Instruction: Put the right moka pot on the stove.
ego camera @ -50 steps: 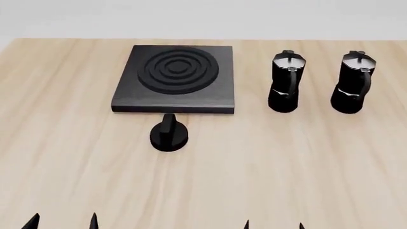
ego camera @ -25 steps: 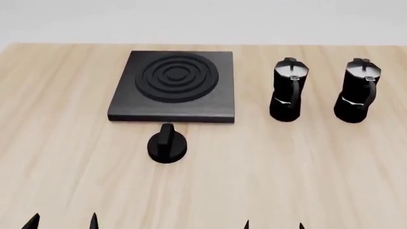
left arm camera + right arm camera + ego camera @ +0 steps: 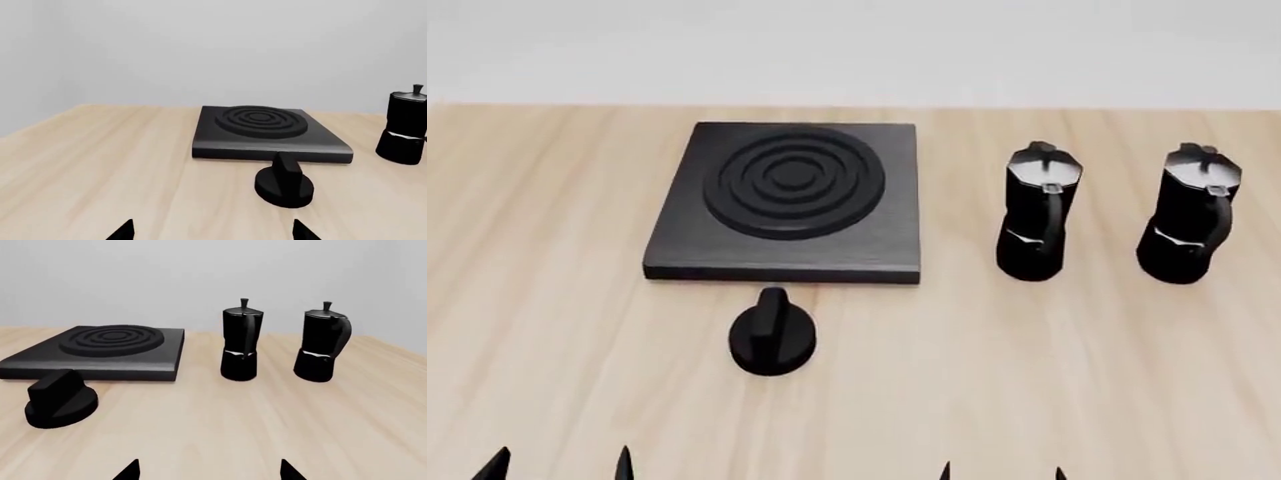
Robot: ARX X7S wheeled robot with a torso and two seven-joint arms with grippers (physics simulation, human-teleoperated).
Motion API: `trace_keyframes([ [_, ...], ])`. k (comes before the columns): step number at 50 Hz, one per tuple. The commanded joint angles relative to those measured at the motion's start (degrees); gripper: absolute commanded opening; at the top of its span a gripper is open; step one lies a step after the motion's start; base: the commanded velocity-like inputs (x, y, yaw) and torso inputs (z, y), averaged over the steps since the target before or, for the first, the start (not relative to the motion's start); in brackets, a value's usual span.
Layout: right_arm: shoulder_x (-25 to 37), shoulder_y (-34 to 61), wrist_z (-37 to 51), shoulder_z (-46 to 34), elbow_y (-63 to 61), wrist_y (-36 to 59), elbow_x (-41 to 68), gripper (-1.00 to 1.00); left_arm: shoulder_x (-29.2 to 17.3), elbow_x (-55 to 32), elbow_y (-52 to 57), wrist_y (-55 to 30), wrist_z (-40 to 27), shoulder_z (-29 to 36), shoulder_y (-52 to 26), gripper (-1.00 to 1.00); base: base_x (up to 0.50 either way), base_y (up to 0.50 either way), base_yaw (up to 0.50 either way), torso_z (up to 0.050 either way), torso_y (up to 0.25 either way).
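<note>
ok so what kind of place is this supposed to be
Probably a simulated kitchen counter, pared right down. A stove slab with burner rings lies on a pale wooden tabletop, its round knob in front, and two moka pots stand beside it. Behind is only a blank wall.

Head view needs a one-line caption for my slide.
Two moka pots, the right pot beside its twin, stand right of the bare stove and its knob.

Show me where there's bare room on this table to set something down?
Bare wood lies left of the stove and across the near strip between the knob and the hands. The stove top is free too. It's tighter between the left pot and right moka pot.
</note>
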Motion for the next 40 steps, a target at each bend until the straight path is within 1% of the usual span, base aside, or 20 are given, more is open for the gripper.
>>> trace_keyframes([
  [1,0.25,0.21,0.31,-0.35,0.27,-0.04,0.28,1.00,-0.30,-0.20,0.22,-0.16,-0.49,0.36,-0.09,1.00,0.14,0.00,0.00,0.000,0.000],
  [40,1.24,0.29,0.40,-1.60,0.52,-0.24,1.77,1.00,-1.16,-1.02,-0.14,0.60,-1.39,1.53,-0.17,1.00,0.14,0.00,0.00,0.000,0.000],
])
